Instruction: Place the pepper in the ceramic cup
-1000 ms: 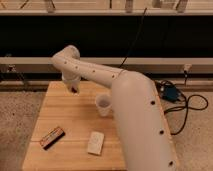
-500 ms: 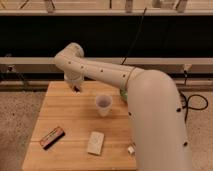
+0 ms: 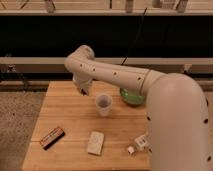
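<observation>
The ceramic cup [image 3: 103,104] is small and pale and stands upright near the middle of the wooden table [image 3: 65,110]. My gripper [image 3: 83,90] hangs over the table's back edge, just left of the cup and a little behind it. The big white arm [image 3: 125,77] runs from the gripper across to the right front. I see no pepper; it is hidden or out of view.
A green bowl [image 3: 131,96] sits right of the cup, partly behind the arm. A flat brown-black bar [image 3: 52,137] lies at the front left, a pale flat packet [image 3: 96,142] at the front middle, and a small white bottle [image 3: 138,144] next to the arm.
The gripper has moved slightly right and up, closer to the cup. The arm has swung away, uncovering the green bowl and the small bottle.
</observation>
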Tool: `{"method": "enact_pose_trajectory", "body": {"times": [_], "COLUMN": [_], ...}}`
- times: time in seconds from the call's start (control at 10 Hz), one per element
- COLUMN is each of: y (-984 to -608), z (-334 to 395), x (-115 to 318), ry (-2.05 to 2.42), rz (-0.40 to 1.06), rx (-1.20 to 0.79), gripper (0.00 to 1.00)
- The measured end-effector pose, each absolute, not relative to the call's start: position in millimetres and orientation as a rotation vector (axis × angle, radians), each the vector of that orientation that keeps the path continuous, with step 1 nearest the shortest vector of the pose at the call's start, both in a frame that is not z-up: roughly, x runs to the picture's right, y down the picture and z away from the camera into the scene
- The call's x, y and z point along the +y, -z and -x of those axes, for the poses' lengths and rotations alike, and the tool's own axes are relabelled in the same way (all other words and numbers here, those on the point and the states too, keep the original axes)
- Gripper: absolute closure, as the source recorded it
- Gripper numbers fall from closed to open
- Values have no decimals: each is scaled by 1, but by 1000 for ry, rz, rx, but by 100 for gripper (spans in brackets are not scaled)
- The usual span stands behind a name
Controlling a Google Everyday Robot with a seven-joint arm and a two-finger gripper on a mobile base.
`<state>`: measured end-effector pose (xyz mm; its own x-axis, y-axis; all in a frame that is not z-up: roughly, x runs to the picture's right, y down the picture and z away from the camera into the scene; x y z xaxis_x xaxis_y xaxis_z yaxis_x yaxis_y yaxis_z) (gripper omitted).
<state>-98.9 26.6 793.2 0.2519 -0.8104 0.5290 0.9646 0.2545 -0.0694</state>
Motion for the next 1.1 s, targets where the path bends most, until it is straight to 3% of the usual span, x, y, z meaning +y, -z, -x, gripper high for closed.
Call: {"method": "enact_pose_trajectory", "body": {"times": [0.5,0.6,1.1], "y": [-774,-772,-763], "z": [54,52,39], "x": [55,60,71], "ry": [1158,1149,1113], "rz": [475,485,520], "rx": [-417,-419,-409], "gripper": [100,96,48]}}
